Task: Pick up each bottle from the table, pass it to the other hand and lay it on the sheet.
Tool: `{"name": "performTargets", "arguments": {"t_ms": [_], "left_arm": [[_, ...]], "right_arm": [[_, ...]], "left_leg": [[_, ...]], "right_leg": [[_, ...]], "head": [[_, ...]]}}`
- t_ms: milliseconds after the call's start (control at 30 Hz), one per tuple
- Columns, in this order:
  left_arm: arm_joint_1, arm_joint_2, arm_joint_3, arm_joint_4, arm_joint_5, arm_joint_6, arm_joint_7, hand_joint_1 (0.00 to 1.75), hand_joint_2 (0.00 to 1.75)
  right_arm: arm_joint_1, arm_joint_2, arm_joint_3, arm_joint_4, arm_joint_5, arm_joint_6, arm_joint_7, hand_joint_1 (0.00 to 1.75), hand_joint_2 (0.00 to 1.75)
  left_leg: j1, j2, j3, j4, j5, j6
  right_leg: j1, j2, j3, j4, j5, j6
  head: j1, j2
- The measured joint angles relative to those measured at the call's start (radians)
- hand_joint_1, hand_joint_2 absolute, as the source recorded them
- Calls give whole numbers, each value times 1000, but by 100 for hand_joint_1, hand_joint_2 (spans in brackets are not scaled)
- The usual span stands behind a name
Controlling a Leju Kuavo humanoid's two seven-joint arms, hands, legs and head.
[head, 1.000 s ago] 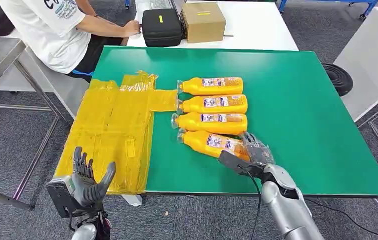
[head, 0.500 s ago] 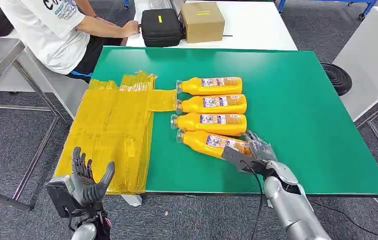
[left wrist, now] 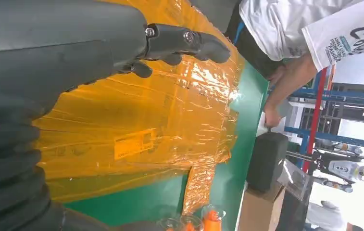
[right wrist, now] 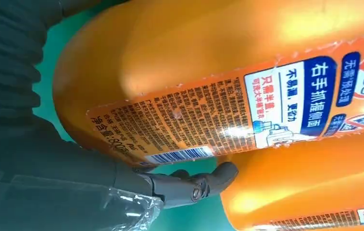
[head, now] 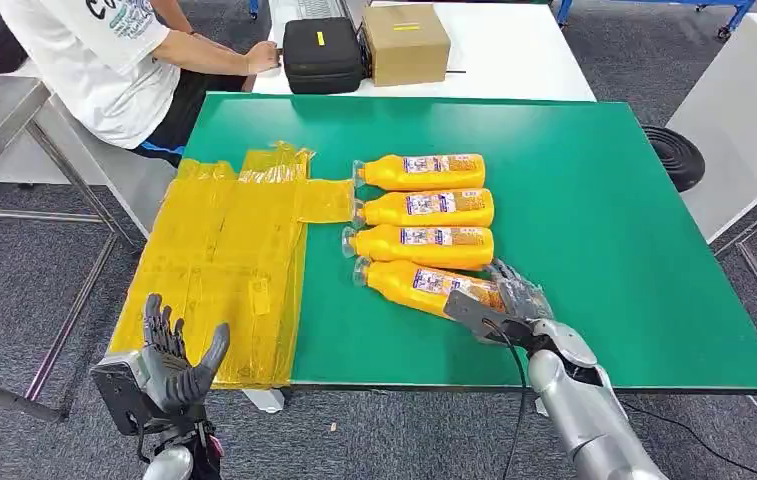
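Four orange bottles lie side by side mid-counter, caps toward the yellow sheet (head: 224, 270) that covers the counter's (head: 614, 200) left edge. The nearest bottle (head: 424, 285) lies closest to the front edge, its base under the right hand (head: 509, 303), whose fingers (right wrist: 189, 185) reach between it and the next bottle (head: 424, 245); whether they grip cannot be told. The left hand (head: 176, 362) hangs spread and holding nothing off the front left corner.

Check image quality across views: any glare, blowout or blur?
Head view: even light, sharp. Left wrist view: glare streaks on the yellow sheet, blown-out white background at one corner, left hand blurred close up. Right wrist view: specular highlights on the nearest bottle, label legible, right hand soft.
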State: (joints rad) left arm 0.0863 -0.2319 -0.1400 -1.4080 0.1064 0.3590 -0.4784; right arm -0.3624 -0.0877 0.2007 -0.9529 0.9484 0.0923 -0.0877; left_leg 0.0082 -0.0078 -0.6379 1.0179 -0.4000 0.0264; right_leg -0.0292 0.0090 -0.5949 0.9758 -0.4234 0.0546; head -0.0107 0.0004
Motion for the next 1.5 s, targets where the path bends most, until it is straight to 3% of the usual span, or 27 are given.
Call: {"name": "performTargets", "arguments": {"t_ms": [33, 133, 233, 600, 867, 1167, 1500], "left_arm": [[0, 0, 0, 0, 0, 0, 0, 0, 175], [0, 0, 0, 0, 1, 0, 0, 0, 175], [0, 0, 0, 0, 3, 0, 2, 0, 175], [0, 0, 0, 2, 10, 0, 8, 0, 175], [0, 0, 0, 9, 19, 0, 9, 0, 175], [-1, 0, 0, 18, 27, 1, 0, 0, 175], [0, 0, 0, 23, 27, 15, -18, 0, 175]], "right_arm": [[0, 0, 0, 1, -2, 0, 0, 136, 175], [-5, 0, 0, 8, -4, 0, -2, 143, 175], [-12, 2, 0, 17, -6, 1, -2, 162, 175], [-30, 3, 0, 49, -18, 3, -11, 161, 175], [-34, 3, 0, 59, -31, 3, -26, 175, 175], [16, 15, 0, 20, -107, -58, -184, 175, 175], [83, 67, -20, -146, -207, -99, -328, 175, 175]], "left_leg": [[0, 0, 0, 0, 0, 0], [0, 0, 0, 0, 0, 0], [0, 0, 0, 0, 0, 0], [0, 0, 1, 0, 1, -1], [0, 0, 1, 0, 1, 0], [0, -1, -1, 0, 1, -1], [0, -1, -4, 0, 1, -1]], "right_leg": [[0, 0, 0, 0, 0, 0], [0, 0, 0, 0, 0, 0], [0, 0, 0, 0, 0, 0], [0, 0, 0, 0, 0, 0], [0, 0, 0, 0, 0, 0], [0, 0, -1, 0, 0, 0], [0, 0, -3, 0, 0, 0]], "head": [[0, 0], [0, 0], [0, 0], [0, 0], [0, 0], [0, 0], [0, 0]]}}
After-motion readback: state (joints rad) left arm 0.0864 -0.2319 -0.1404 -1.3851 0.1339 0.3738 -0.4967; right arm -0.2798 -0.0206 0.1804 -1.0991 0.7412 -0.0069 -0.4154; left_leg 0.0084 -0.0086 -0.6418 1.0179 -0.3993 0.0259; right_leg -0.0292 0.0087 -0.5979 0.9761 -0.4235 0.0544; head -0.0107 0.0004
